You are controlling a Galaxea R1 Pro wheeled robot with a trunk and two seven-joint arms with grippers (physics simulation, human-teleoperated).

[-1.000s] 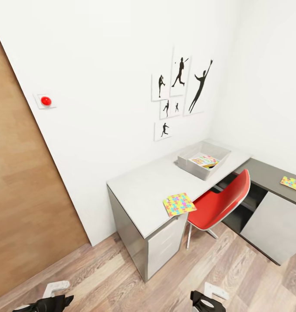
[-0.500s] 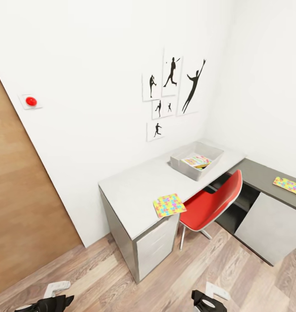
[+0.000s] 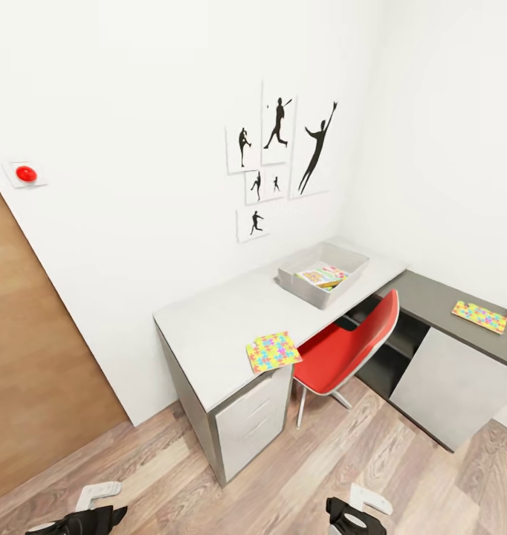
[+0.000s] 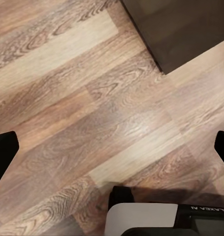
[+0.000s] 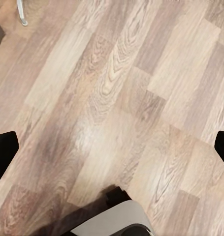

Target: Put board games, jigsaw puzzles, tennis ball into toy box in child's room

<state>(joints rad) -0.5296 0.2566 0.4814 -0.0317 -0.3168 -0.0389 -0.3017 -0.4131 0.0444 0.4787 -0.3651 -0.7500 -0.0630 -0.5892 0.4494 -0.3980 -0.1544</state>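
Grey toy box (image 3: 322, 276) at one o'clock, puzzle (image 3: 273, 351) near for loading; both grippers spread, empty.

Red chair (image 3: 341, 348) blocks the table's (image 3: 209, 327) front edge.
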